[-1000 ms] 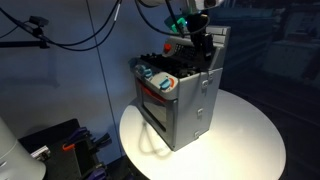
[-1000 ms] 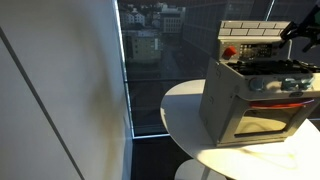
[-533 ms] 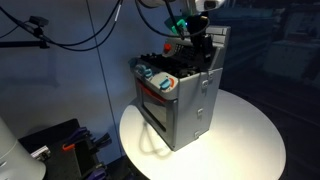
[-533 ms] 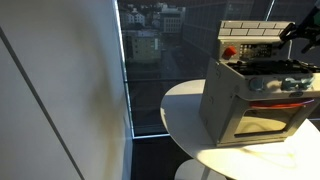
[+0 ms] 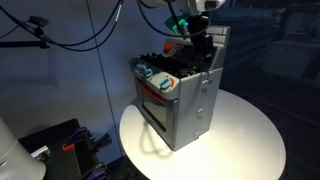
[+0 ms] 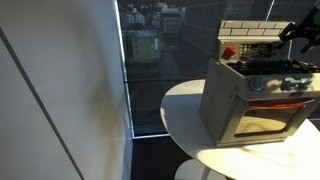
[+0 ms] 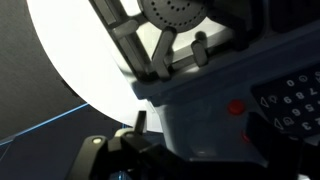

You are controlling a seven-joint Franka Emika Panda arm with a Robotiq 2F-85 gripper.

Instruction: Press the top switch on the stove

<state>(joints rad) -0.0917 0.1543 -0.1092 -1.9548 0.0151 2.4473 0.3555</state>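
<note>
The small grey stove (image 5: 182,100) stands on a round white table (image 5: 250,140), also seen in an exterior view (image 6: 255,95). Its brick-patterned back panel (image 6: 248,33) carries a dark control strip. My gripper (image 5: 202,47) is over the black burners, right at the back panel, and shows at the frame's edge in an exterior view (image 6: 296,31). Its fingers are wide apart and hold nothing. In the wrist view the gripper (image 7: 148,130) is dark and close to the panel, with a red switch (image 7: 236,107) and a dark keypad (image 7: 290,100) just ahead.
The stove's oven door and bluish knobs (image 5: 155,77) face toward the arm's base. A window wall (image 6: 150,60) is behind the table. Cables hang in the air above, and dark equipment (image 5: 60,145) sits low beside the table.
</note>
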